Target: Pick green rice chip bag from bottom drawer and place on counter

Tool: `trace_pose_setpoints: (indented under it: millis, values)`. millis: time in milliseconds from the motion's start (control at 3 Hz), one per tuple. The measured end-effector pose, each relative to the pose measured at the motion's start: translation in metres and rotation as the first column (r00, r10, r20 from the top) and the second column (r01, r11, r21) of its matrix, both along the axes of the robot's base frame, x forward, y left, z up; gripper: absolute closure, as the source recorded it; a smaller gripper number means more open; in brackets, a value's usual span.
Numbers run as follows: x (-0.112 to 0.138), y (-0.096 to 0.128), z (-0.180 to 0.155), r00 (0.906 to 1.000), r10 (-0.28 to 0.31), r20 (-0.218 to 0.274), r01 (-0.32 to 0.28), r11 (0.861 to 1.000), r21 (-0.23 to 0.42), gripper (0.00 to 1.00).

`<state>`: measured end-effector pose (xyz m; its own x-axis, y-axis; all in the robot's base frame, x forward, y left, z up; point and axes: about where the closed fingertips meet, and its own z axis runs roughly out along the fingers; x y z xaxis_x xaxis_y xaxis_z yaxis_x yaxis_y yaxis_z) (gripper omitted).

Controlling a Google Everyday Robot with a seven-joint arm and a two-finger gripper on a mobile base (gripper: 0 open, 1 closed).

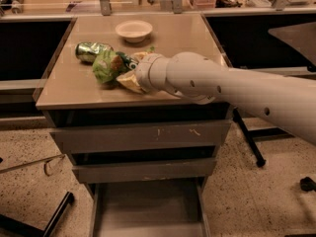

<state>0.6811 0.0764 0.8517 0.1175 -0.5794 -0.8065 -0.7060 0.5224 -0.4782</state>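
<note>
Where the arm reaches in from the right, the gripper (127, 69) meets the green rice chip bag (104, 66) on the counter (190, 36), left of centre (lettering unreadable; grip state cannot be told).

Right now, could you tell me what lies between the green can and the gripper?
The green rice chip bag lies between them on the counter, close beside the can and right at the gripper, as the camera view shows.
</note>
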Motion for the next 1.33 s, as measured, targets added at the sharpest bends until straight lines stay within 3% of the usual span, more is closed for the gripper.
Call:
trace_pose_setpoints:
  millis: [333,1000,1333]
  values:
    - [0.000,0.000,0.000,1.0000,0.000,0.000,0.000,1.000,0.000,0.00]
    - [-0.005,-0.005,0.007,0.9999,-0.014,0.010,0.014,1.000,-0.012,0.00]
    - [-0.026,-0.036,0.033,0.9949,-0.082,0.058,0.086,0.995,-0.059,0.00]
